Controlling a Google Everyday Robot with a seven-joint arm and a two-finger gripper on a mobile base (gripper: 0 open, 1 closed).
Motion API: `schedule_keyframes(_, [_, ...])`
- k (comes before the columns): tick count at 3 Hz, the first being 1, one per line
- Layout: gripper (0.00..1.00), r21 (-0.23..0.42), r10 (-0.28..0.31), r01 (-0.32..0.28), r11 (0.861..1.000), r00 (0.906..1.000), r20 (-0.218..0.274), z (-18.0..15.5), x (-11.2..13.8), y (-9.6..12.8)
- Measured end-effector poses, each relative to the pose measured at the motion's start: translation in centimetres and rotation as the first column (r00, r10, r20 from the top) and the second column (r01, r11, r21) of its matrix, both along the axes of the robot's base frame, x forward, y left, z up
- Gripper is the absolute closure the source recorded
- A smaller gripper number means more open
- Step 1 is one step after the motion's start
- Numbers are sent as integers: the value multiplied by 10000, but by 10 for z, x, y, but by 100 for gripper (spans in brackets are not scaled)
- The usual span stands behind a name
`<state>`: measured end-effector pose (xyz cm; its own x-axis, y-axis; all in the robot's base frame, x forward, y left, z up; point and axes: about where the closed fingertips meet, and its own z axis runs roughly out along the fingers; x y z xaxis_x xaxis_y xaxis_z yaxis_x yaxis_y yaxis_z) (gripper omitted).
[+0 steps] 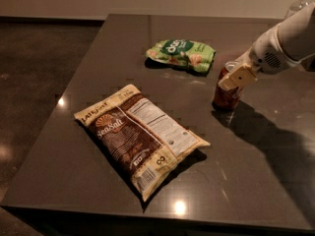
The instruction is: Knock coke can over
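Note:
The coke can (pixel 226 96), red with a silver top, stands upright on the dark table (pixel 88 73) at the right, just below the green bag. My gripper (pixel 237 76) reaches in from the right on a white arm. Its tan finger (pixel 239 76) lies across the can's upper part and touches it. The can's top is partly hidden behind the finger.
A large brown sea salt chip bag (pixel 139 134) lies flat at the table's middle front. A green snack bag (pixel 181 55) lies at the back, left of the can. The floor drops away at the table's left edge.

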<state>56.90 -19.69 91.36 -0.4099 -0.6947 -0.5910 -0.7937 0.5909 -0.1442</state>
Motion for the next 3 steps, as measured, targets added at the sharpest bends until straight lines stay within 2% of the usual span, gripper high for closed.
schedule_keyframes(1, [72, -166, 59, -59, 9998, 10000, 2, 14, -3, 0])
schedule_keyframes(2, [96, -1041, 294, -334, 9940, 9988, -398, 36, -11, 5])
schedule_keyframes(3, [100, -3005, 788, -1279, 9452, 9823, -1700, 42, -26, 24])
